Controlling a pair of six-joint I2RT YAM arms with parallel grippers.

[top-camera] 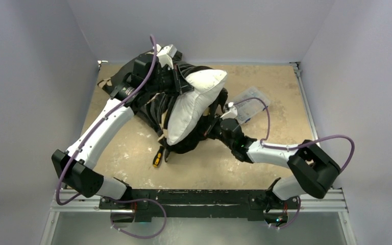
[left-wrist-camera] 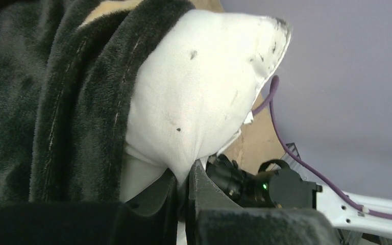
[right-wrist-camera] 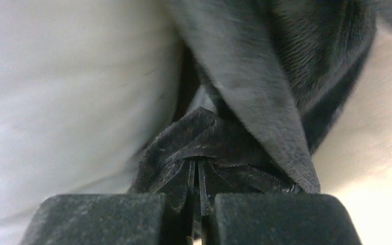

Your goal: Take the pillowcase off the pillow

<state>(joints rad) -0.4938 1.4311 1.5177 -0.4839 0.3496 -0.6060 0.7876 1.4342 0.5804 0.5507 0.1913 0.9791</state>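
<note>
The pillow [top-camera: 196, 99] lies left of the desk's [top-camera: 280, 87] centre. Its long axis runs on a diagonal from near-left to far-right, and its plump bare corner points toward the far right. The pillowcase [top-camera: 191, 142] is bunched around it: black plush spreads out on the left side toward the far-left corner of the desk, and more is gathered under the near end. That side is the crowded one, with cloth reaching close to the back edge and the left wall [top-camera: 30, 76] near. To the right, bare desk stretches to the metal rail along the right edge, broken only by a clear plastic piece [top-camera: 247, 104] just beyond the right arm's wrist. A band of bare desk also runs between the bundle and the arm bases, where a yellow-handled tool [top-camera: 157, 157] lies just beside the black cloth. The left end effector [left-wrist-camera: 188, 189] has its fingers together, pinching a fold of the pillow's white, smudged fabric where it emerges from the plush. The right end effector [right-wrist-camera: 196, 186] is clamped tight on a puckered fold of the pillowcase at the bundle's near-right side.
</note>
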